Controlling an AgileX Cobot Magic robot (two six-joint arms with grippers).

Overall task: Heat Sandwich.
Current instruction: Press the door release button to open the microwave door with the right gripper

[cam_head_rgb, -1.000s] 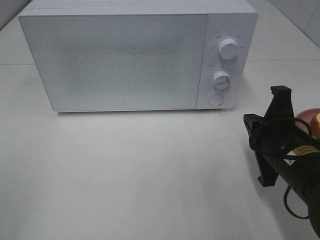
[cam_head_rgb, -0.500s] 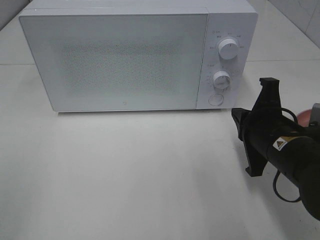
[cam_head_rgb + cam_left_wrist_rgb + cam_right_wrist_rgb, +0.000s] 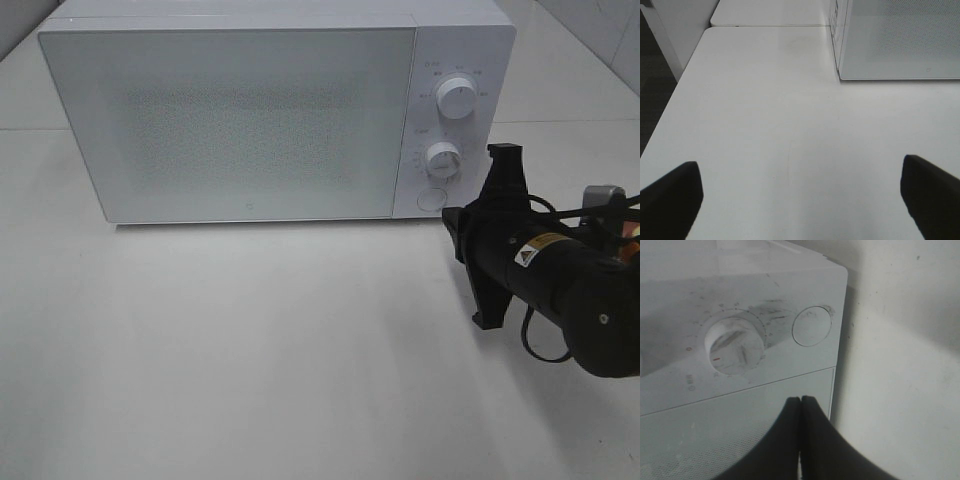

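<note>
The white microwave [image 3: 240,120] stands at the back of the table with its door closed. The sandwich is hidden behind my right arm. My right gripper [image 3: 452,228] is shut with nothing in it and sits just right of the microwave's lower right corner. Its fingertips point at the control panel. In the right wrist view the shut gripper [image 3: 800,401] hovers just short of the round door button [image 3: 811,326] and the lower dial [image 3: 734,346]. My left gripper [image 3: 802,167] is open over bare table, left of the microwave's side [image 3: 900,40].
The control panel carries an upper dial [image 3: 457,100], a lower dial [image 3: 443,158] and a round button [image 3: 431,198]. A sliver of something pink [image 3: 628,232] peeks out behind the right arm. White table [image 3: 250,350] stretches in front of the microwave.
My right arm has swung left and toward the microwave's control panel, staying shut. It now covers most of the pink thing at the right edge. The left gripper stays open.
</note>
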